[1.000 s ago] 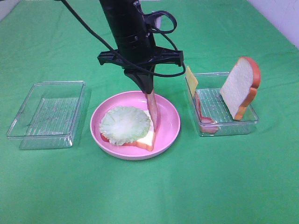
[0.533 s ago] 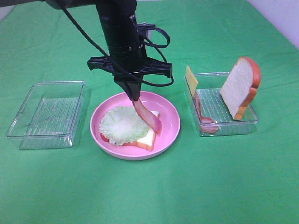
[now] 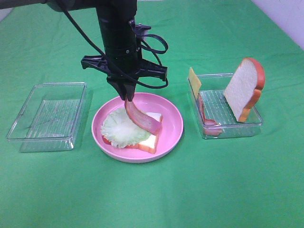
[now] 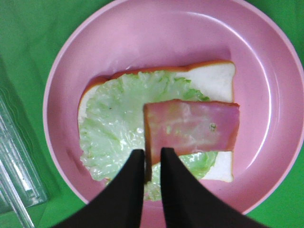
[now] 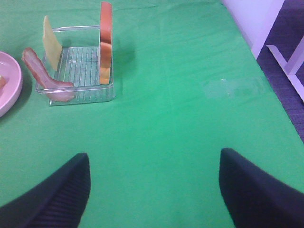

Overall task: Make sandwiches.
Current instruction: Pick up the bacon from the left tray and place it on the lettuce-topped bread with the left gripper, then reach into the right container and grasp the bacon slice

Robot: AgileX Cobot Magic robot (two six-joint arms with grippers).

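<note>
A pink plate (image 3: 171,133) holds a bread slice (image 3: 151,141) with pale green lettuce (image 3: 118,130) on it. My left gripper (image 3: 128,96) is shut on a pinkish-red bacon strip (image 3: 142,119), whose free end rests on the lettuce and bread. In the left wrist view the bacon (image 4: 192,127) lies across the lettuce (image 4: 114,123), pinched between my fingertips (image 4: 135,164). A clear tray (image 3: 228,124) on the right holds an upright bread slice (image 3: 244,88), a yellow cheese square (image 3: 194,81) and another bacon strip (image 3: 205,118). My right gripper (image 5: 154,190) is open and empty over bare cloth.
An empty clear tray (image 3: 47,116) sits left of the plate. Green cloth covers the table. The right wrist view shows the right tray (image 5: 78,71) ahead and the table's edge with a white frame (image 5: 285,57) beyond.
My left gripper moved left and lower with the bacon. The strip went from hanging upright to draping across the lettuce.
</note>
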